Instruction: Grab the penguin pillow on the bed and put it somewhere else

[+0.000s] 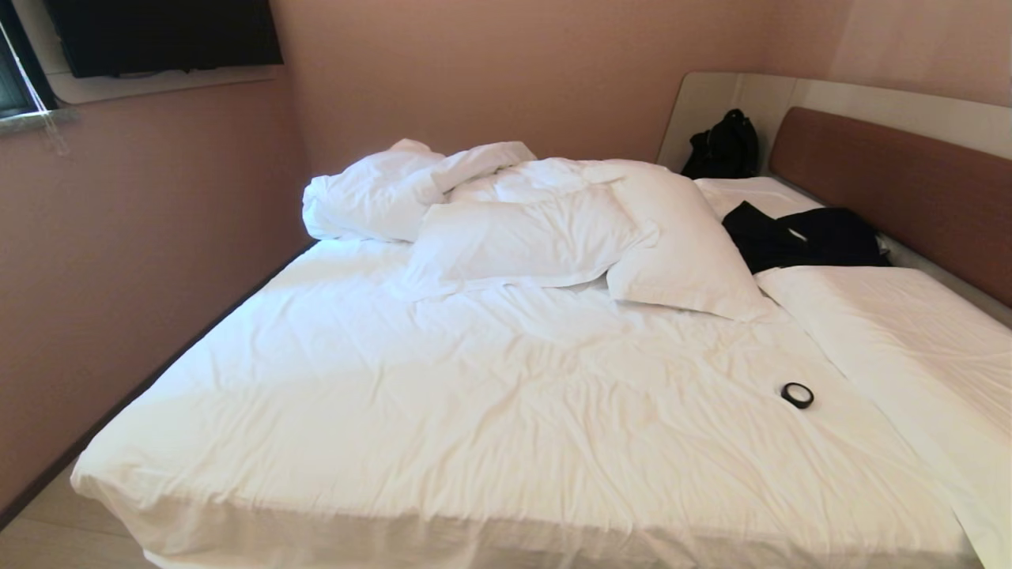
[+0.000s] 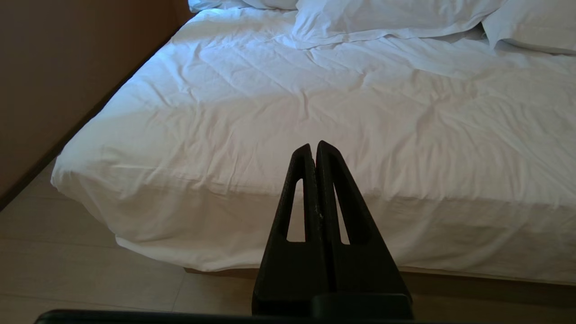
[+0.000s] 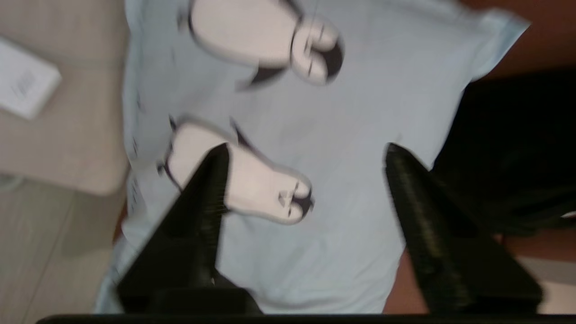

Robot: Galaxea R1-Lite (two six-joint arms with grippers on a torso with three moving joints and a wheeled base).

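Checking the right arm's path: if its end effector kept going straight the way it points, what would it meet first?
Most likely the penguin pillow: the open right end effector points straight at its pale blue face, though how near is unclear.

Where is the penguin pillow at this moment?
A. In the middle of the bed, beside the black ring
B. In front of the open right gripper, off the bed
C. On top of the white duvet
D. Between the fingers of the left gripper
B: the right wrist view shows the penguin pillow just beyond the open right gripper, with floor beside it; the bed in the head view holds no such pillow.
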